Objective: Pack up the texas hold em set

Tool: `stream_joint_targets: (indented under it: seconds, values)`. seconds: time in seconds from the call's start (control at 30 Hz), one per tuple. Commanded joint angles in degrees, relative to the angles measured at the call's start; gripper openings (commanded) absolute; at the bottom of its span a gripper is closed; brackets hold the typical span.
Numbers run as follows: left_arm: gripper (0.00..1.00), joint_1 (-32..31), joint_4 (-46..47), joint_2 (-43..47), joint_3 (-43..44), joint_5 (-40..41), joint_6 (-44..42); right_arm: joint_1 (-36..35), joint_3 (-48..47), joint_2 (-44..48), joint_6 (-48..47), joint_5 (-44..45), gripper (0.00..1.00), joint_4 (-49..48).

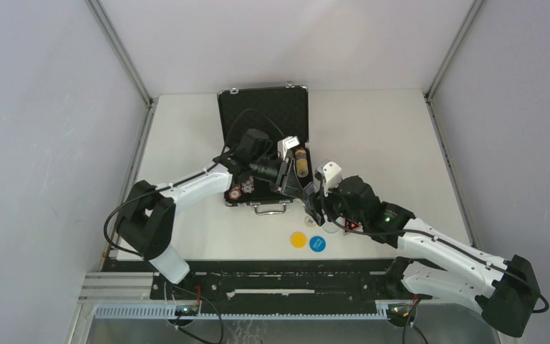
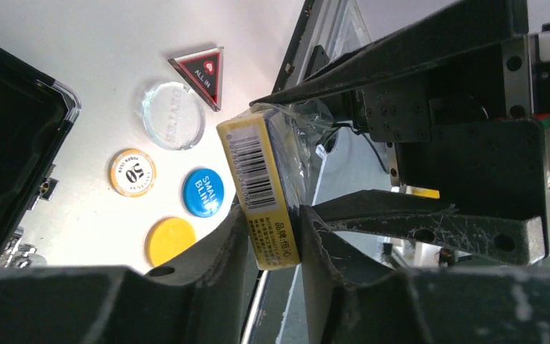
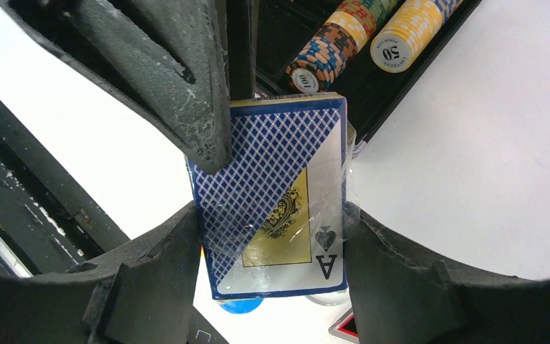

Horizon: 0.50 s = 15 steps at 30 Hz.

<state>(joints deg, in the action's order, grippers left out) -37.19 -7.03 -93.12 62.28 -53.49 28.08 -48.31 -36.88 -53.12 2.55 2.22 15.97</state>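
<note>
So, biggest first: the white worktop has the black briefcase sitting open in the middle. Its lid stands up at the far side and its metal handle faces the arms. Both arms reach in toward the case's near right corner, and from the top they hide a good part of the tray.

The card deck is up off the worktop, just outside that corner, with both claws on it. The left claw pinches one end across the flat faces. The right claw is clamped on the other end, a finger pressed against each long edge. The clear wrapper looks crinkled where it's squeezed. It's tight in there, with the fingers of one claw right up against the fingers of the other.

Inside the tray, behind the deck, lie two chip stacks on their sides. One is an orange and multicoloured stack and beside it is a yellow-white stack marked 50.

Loose bits lie on the worktop below the deck, near the case:
- a clear round button
- the red-black triangle token reading ALL IN
- a blue button
- a yellow button
- a single 50 chip

None of them touch each other.
</note>
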Motion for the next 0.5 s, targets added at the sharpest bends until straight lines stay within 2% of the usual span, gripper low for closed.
stream_joint_targets:
  seconds: [0.0,0.1,0.17,0.27,0.3,0.33,0.4,0.47]
  values:
    - [0.24,-0.25,0.27,-0.34,3.80,-1.98,-1.07,-0.64,-1.75,1.62,-1.05,1.09,0.03,-4.91]
    - [0.03,-0.25,-0.08,-0.77,4.28,-1.16,-1.44,-0.64,-1.74,1.38,-0.99,0.82,0.03,-4.94]
    - [0.00,-0.25,-0.16,-0.88,4.45,-0.44,-1.54,-0.69,-1.70,1.08,-0.82,1.15,0.09,-5.02]
    - [0.00,0.15,0.35,-0.26,4.42,1.38,-1.87,-0.65,-1.70,0.96,0.68,4.81,0.42,-5.16]
    - [0.00,0.49,1.05,0.23,4.17,2.21,-1.82,-0.72,-1.70,1.04,0.88,5.99,0.62,-5.16]
    - [0.00,1.10,1.69,0.94,3.64,2.88,-1.61,-0.73,-1.76,1.21,1.27,7.32,0.78,-5.09]
    - [0.00,3.43,3.78,2.99,2.12,4.83,-0.40,-0.66,-1.59,1.89,2.20,10.38,0.89,-5.04]
    - [0.00,5.93,5.99,5.08,0.34,7.76,1.57,-0.50,-0.89,3.22,3.38,14.72,0.92,-5.37]
